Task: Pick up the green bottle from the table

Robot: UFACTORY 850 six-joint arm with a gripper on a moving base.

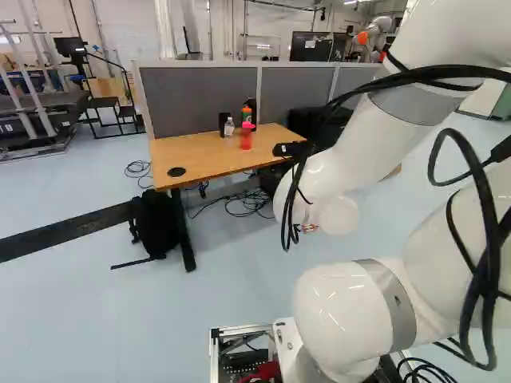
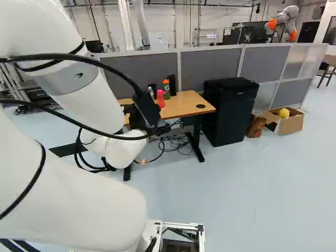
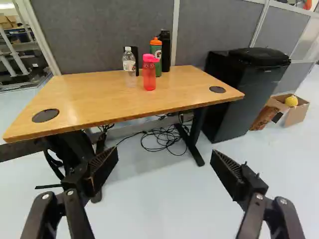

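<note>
In the right base view the green bottle (image 2: 166,88) with its orange cap stands on the wooden table (image 2: 185,106). The wrist view shows the same green bottle (image 3: 156,56) upright near the table's back edge, partly covered by a red bottle (image 3: 149,74) with a pink lid. A clear bottle (image 3: 129,63) and a tall black one (image 3: 165,49) stand close around it. My gripper (image 3: 164,162) is wide open and holds nothing, well short of the table. The base views do not show its fingers.
Grey partition panels (image 3: 109,30) rise behind the table. To its right are a black cabinet (image 2: 229,110) and a cardboard box (image 2: 290,122). A black backpack (image 1: 153,223) and loose cables lie under and beside the table. Another robot (image 2: 283,22) stands beyond the panels.
</note>
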